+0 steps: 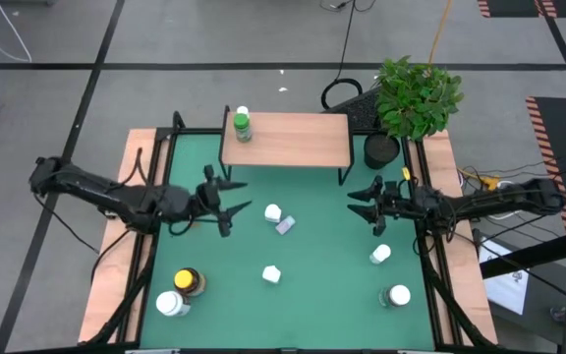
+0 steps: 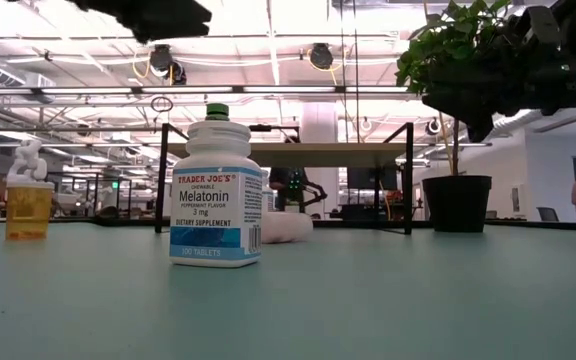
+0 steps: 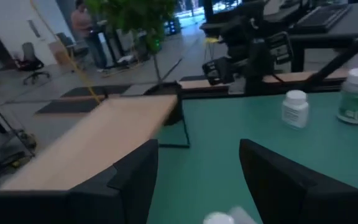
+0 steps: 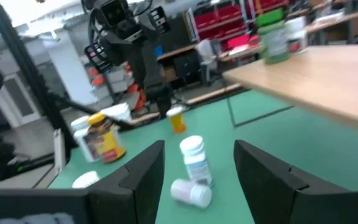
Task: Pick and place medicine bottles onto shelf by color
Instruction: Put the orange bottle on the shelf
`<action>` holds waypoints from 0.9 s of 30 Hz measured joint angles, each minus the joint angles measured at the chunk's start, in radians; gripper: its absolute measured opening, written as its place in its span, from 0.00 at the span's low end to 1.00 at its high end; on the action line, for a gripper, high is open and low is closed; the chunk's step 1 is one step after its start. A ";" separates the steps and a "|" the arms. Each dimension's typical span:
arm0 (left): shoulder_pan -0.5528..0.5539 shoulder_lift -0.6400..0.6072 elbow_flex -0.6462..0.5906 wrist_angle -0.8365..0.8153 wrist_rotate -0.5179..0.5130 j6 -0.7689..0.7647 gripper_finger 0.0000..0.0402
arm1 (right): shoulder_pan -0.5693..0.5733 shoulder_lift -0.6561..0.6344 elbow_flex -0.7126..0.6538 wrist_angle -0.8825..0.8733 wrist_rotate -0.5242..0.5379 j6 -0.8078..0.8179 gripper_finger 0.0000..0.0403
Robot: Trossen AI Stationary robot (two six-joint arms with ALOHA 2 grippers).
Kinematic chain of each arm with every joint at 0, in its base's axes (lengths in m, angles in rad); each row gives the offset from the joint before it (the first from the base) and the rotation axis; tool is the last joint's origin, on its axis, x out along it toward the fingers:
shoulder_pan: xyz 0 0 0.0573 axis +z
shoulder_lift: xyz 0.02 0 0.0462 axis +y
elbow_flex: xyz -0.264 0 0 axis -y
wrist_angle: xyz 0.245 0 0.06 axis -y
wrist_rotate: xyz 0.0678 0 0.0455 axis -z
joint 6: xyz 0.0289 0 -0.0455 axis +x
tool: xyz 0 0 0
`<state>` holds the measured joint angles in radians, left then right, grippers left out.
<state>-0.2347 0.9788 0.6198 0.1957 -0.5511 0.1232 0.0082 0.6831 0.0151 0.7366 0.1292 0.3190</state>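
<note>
The shelf (image 1: 285,139) stands at the far middle of the green mat, and a green bottle (image 1: 242,127) stands upright on its left end. A white bottle (image 1: 272,212) stands at mid-mat with a pale lilac one (image 1: 285,226) lying beside it. Other bottles stand about: white ones (image 1: 271,274), (image 1: 380,255) and an amber yellow-lidded one (image 1: 188,282). My left gripper (image 1: 232,206) hovers open left of the middle pair. My right gripper (image 1: 367,204) hovers open to their right. Nothing is between either pair of fingers.
A potted plant (image 1: 413,98) in a black pot (image 1: 382,149) stands at the shelf's right end. Wooden side boards (image 1: 126,246) flank the mat. A small orange bottle (image 4: 176,119) shows beyond the middle pair in the right wrist view. People stand in the room behind.
</note>
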 joint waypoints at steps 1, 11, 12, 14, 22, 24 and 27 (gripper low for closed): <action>-0.022 0.000 -0.011 0.005 -0.036 -0.005 0.57 | 0.011 0.010 0.000 0.010 0.001 0.006 0.46; -0.249 0.001 -0.005 -0.276 -0.258 -0.332 0.57 | 0.073 0.105 0.000 0.143 0.010 -0.043 0.46; -0.273 0.001 -0.005 -0.293 -0.262 -0.363 0.57 | 0.073 0.111 0.000 0.146 0.017 -0.043 0.46; -0.313 0.008 -0.005 -0.324 -0.286 -0.402 0.57 | 0.073 0.123 0.000 0.154 0.025 -0.032 0.46; -0.346 0.012 -0.005 -0.443 -0.307 -0.369 0.57 | 0.090 0.197 0.000 0.235 0.031 -0.026 0.46; -0.346 0.012 -0.005 -0.460 -0.264 -0.340 0.57 | 0.092 0.211 0.000 0.257 0.035 -0.032 0.46; -0.347 -0.003 0.000 -0.469 -0.180 -0.344 0.57 | 0.092 0.228 0.000 0.285 0.057 -0.042 0.46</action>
<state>-0.5814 0.9763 0.6198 -0.2734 -0.7309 -0.2210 0.0998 0.9106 0.0151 1.0218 0.1862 0.2767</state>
